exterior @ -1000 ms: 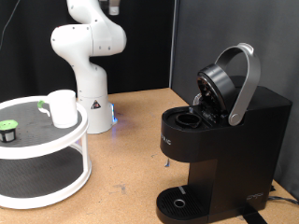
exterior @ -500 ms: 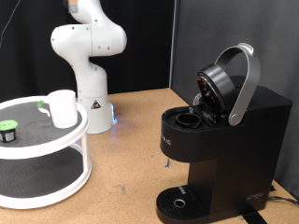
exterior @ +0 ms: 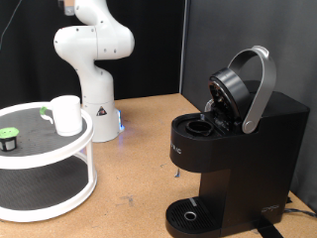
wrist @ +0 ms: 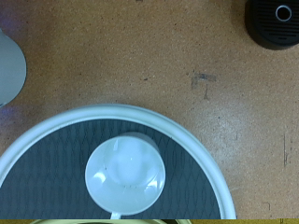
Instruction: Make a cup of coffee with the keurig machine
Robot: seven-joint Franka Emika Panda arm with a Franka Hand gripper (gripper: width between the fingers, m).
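The white cup [exterior: 66, 114] stands upright on the top tier of a round white stand [exterior: 50, 160] at the exterior view's left. The wrist view looks straight down on the cup [wrist: 126, 175] and into its empty inside. The black keurig machine [exterior: 238, 149] stands at the exterior view's right with its silver-handled lid raised and the pod chamber open. A round black part of it shows in the wrist view [wrist: 277, 21]. The gripper shows in neither view; only the arm's base and links [exterior: 94, 59] are visible.
A small dark pod with a green top [exterior: 10, 137] sits on the stand's top tier, left of the cup. The stand's rim [wrist: 192, 145] and dark ribbed mat fill the lower wrist view. Bare wooden table lies between the stand and the machine.
The arm's upper links at the exterior view's top have swung slightly to the left. The cup, pod and machine have not moved.
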